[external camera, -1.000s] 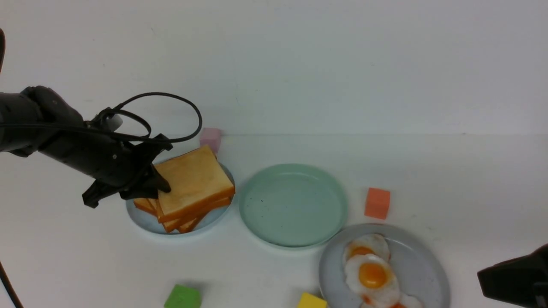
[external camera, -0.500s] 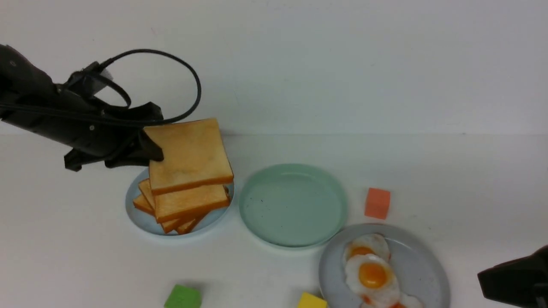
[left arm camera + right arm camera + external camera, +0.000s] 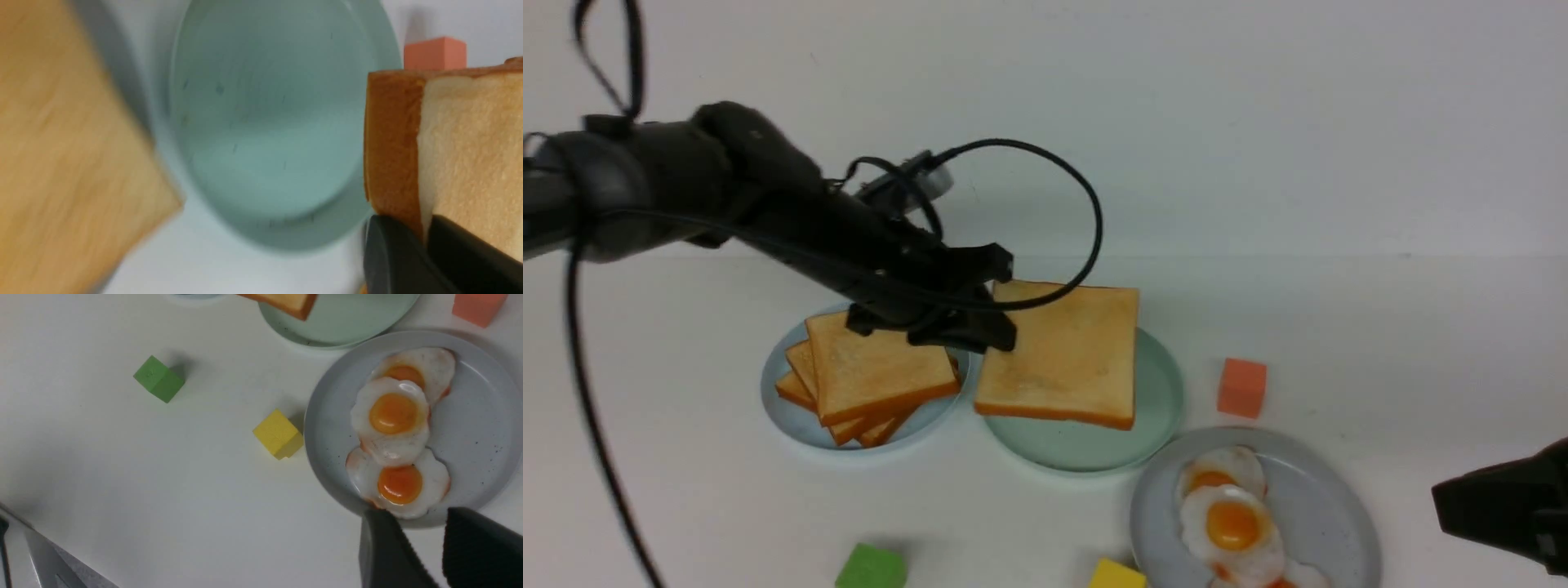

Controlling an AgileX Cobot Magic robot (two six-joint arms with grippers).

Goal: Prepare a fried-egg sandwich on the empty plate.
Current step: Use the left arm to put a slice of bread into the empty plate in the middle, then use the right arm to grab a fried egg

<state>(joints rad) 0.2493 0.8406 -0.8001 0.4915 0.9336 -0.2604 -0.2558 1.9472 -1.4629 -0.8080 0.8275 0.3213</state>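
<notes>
The left tool (image 3: pixel 1001 306) is clamped on the edge of one toast slice (image 3: pixel 1066 351) and holds it almost flat above the green plate (image 3: pixel 1086 445), with the slice's near left corner reaching out past the plate's rim. In the left wrist view the two dark fingers (image 3: pixel 392 257) pinch the slice (image 3: pixel 470 143) by its thickness, and the green plate (image 3: pixel 265 122) lies below with nothing on it. Just to the left of that plate, a pale-blue plate (image 3: pixel 784 412) carries a fanned pile of toast (image 3: pixel 874 371). Near the front right, touching or nearly touching the green plate, a grey plate (image 3: pixel 1327 506) holds three overlapping fried eggs (image 3: pixel 1233 523). The right tool (image 3: pixel 1503 510) is held high at the table's right edge; in its wrist view its jaws stand apart with only the table between them, just beside the grey plate's (image 3: pixel 482 416) rim and close to the nearest egg (image 3: pixel 400 484). An orange cube (image 3: pixel 1242 388) stands to the right of the green plate, while a green cube (image 3: pixel 872 567) and a yellow cube (image 3: pixel 1117 576) stand at the front of the table (image 3: pixel 1380 327).
</notes>
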